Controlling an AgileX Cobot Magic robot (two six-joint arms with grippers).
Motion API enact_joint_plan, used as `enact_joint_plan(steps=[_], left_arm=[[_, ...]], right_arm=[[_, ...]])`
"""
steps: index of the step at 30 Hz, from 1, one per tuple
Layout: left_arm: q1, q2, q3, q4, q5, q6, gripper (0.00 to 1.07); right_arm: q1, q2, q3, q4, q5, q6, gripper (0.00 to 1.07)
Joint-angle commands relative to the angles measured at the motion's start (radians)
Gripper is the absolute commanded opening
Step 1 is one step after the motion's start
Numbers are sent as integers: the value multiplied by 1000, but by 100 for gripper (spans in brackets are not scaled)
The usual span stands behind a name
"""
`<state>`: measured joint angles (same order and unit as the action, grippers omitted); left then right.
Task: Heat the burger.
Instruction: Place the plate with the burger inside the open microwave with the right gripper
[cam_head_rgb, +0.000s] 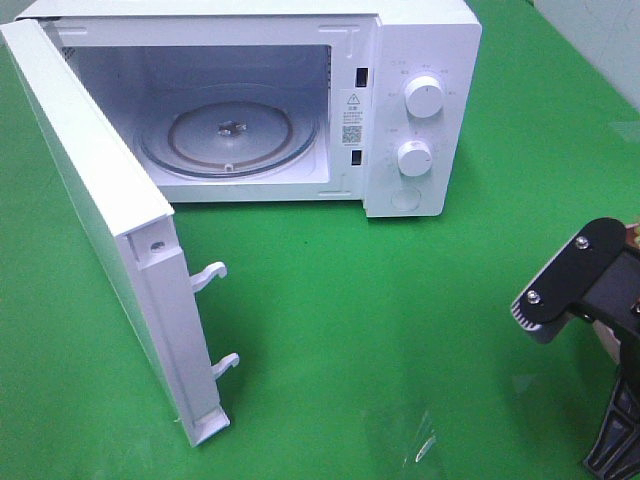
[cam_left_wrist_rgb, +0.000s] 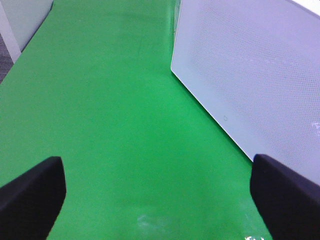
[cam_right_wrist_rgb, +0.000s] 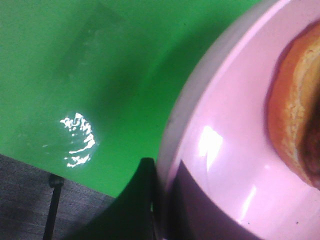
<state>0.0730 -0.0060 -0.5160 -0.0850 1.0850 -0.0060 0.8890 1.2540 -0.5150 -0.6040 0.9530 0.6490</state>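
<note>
Overhead, the right arm (cam_head_rgb: 585, 290) enters at 4 o'clock and is cut off by the frame edge. Its gripper, the plate and the burger fall partly outside that view.

In the wrist view the right gripper (cam_right_wrist_rgb: 167, 200) is clamped tight on the rim of the pink plate (cam_right_wrist_rgb: 225, 125). One dark finger (cam_right_wrist_rgb: 140, 200) sits against the rim's outside; the other is only a dim shape across the plate. The burger (cam_right_wrist_rgb: 295, 115) sits on that plate, with only a blurred bun edge in frame.

The left gripper (cam_left_wrist_rgb: 159, 195) is spread wide and holds nothing, near the outer face of the door (cam_left_wrist_rgb: 250, 75).

The microwave (cam_head_rgb: 420, 60) stands at 12 o'clock, its door swung out toward 8 o'clock and the turntable (cam_head_rgb: 230, 135) exposed. The green table (cam_head_rgb: 400, 300) runs unbroken from the cavity mouth to the arm.
</note>
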Motion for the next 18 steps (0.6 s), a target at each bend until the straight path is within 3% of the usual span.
enact_joint_plan(steps=[1,18], left_arm=[[1,-15,-1,-7,-17,-8,92],[1,-15,-1,-7,-17,-8,92]], right_arm=[[67,-8,1,-55,27,15,1],[247,-8,1,-148,18,14,3]])
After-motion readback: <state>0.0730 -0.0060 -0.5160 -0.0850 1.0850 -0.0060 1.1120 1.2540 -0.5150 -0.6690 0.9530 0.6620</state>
